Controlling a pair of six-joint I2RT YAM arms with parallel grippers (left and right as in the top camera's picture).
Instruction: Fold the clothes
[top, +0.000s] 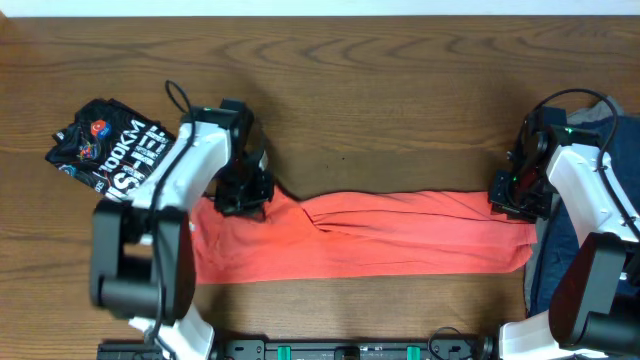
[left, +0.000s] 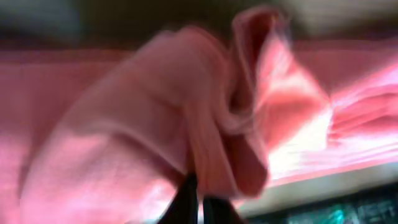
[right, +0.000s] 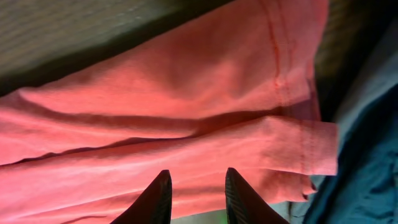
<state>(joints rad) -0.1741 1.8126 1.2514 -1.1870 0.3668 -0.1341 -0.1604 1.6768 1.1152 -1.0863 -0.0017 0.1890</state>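
Observation:
The coral-red shirt (top: 400, 235) lies as a long folded strip across the table, left to right. My left gripper (top: 245, 192) sits at the strip's far left corner. In the blurred left wrist view that gripper (left: 200, 190) is shut on a bunched fold of the coral-red shirt (left: 124, 124). My right gripper (top: 515, 195) hovers at the strip's far right corner. The right wrist view shows this gripper (right: 198, 179) open, its fingers apart over the coral-red shirt (right: 186, 93) near the hemmed edge, nothing pinched between them.
A black printed T-shirt (top: 105, 150) lies crumpled at the far left. Navy and grey clothes (top: 548, 270) are piled at the right edge, under the right arm, and also show beside the hem in the right wrist view (right: 373, 155). Bare wooden table (top: 400, 100) lies behind the strip.

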